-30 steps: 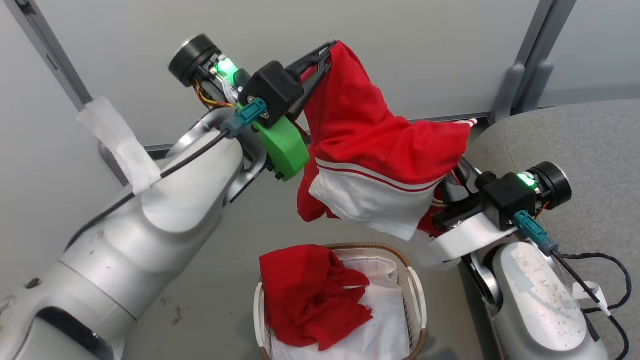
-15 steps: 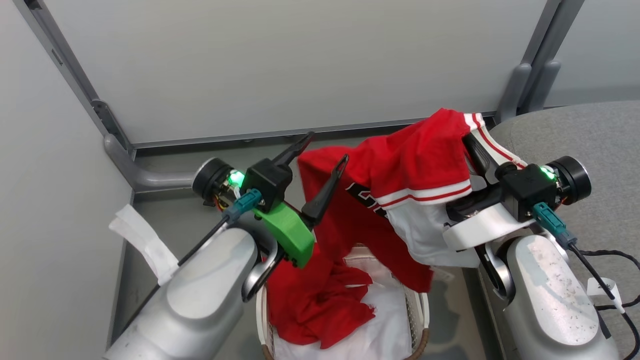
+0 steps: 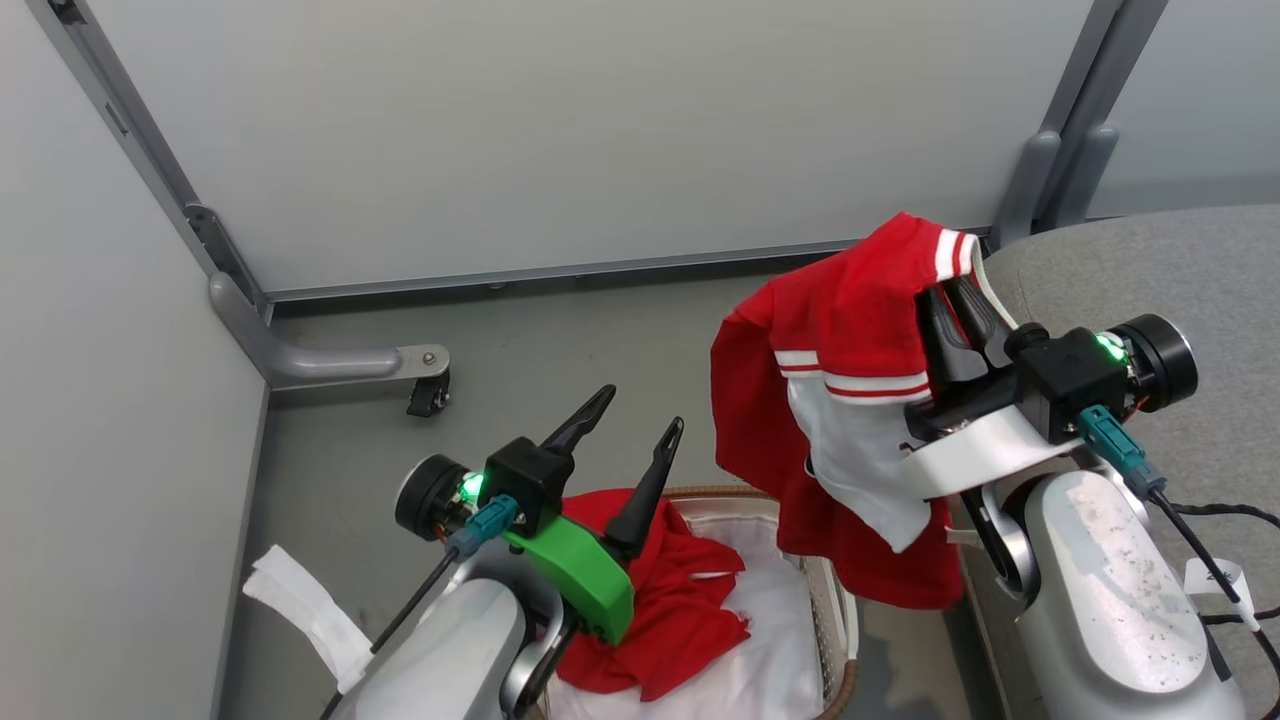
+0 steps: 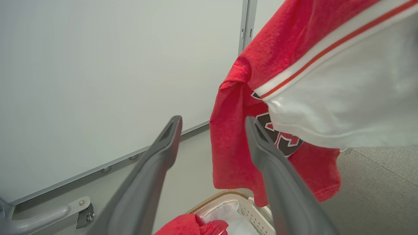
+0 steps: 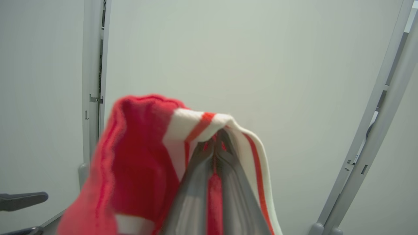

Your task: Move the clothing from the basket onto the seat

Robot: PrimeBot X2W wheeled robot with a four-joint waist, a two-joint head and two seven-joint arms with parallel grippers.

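Note:
The red garment with a white panel and striped trim (image 3: 850,340) hangs from my right gripper (image 3: 950,300), which is shut on its striped edge (image 5: 196,127) beside the grey seat (image 3: 1150,270). Its lower hem dangles over the right rim of the basket (image 3: 835,610). The plain red garment (image 3: 670,590) lies crumpled in the basket's left half on the white liner (image 3: 770,650). My left gripper (image 3: 642,408) stands open and empty above the basket's far-left rim, left of the hanging garment (image 4: 294,65). Its fingers (image 4: 156,156) point up toward the wall.
Grey partition walls close off the back and left. A metal frame foot with a caster (image 3: 340,362) rests on the floor at the left wall. A black cable (image 3: 1225,520) trails over the seat's near edge. Open floor lies between the basket and the back wall.
My left gripper has opened, let go of the striped garment and come down toward the basket. The garment now hangs from the right gripper alone, nearer the seat.

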